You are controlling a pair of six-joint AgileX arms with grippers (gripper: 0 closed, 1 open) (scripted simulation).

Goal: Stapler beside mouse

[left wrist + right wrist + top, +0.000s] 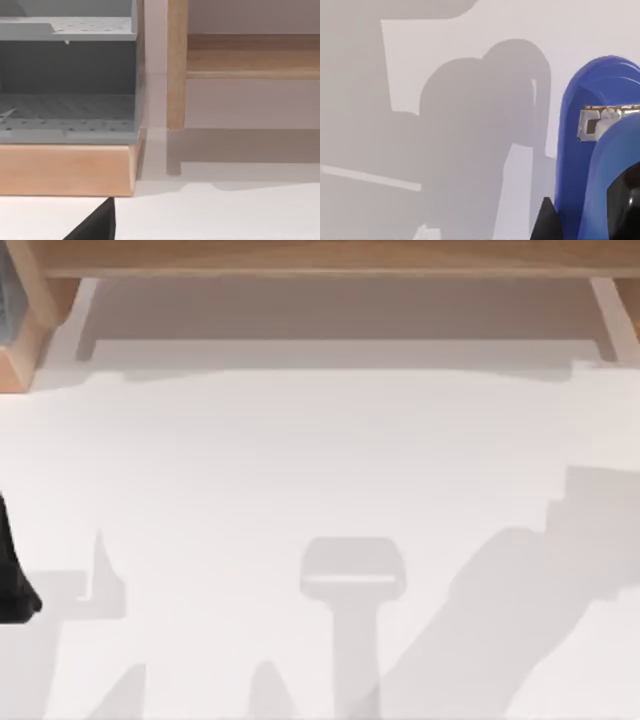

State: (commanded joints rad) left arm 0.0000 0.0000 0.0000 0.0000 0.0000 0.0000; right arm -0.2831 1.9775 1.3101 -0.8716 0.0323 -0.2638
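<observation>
The blue stapler (580, 165) looms close in the right wrist view, held up by my right gripper above the white table with its metal staple channel showing and a black rounded piece at one end. A black part of my right gripper (545, 222) sits right beside the stapler's blue side. The mouse is out of view. My left arm (15, 575) is a dark shape at the table's left edge in the top view, and a black tip of my left gripper (95, 225) shows low over the table.
A grey perforated organizer (70, 75) on a wooden base (65, 167) stands at the back left. A wooden shelf (320, 258) with an upright leg (176, 65) runs along the back. Arm shadows fall across the white table (300, 460).
</observation>
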